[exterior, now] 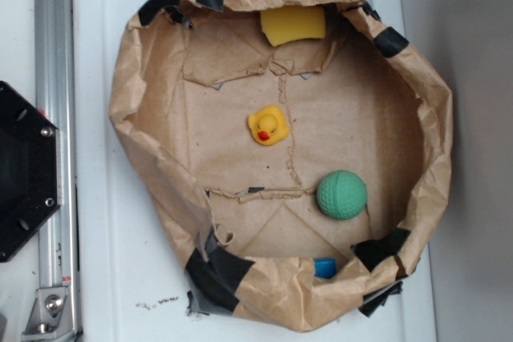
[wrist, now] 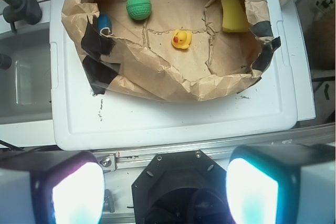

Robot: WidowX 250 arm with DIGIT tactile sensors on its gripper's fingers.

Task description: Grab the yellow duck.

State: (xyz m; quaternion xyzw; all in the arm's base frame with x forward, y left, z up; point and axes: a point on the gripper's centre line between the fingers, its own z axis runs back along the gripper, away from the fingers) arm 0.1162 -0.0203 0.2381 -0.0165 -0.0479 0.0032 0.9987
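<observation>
Surface: brown paper basin (exterior: 160,158) on white lid
Duck: yellow duck (exterior: 268,126) untouched
Gripper (wrist: 165,190): spread wide, empty
Next: descend over duck

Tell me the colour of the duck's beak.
Orange-red, on the yellow duck; clearest in the exterior view.

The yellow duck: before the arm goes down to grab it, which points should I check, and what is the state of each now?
1. Yellow duck visible in both views: ok.
2. Duck apart from the green ball and the yellow sponge: ok.
3. Gripper fingers spread apart: ok.
4. Gripper above the duck: not ok, it hangs outside the paper bag rim.
5. Gripper empty: ok.
</observation>
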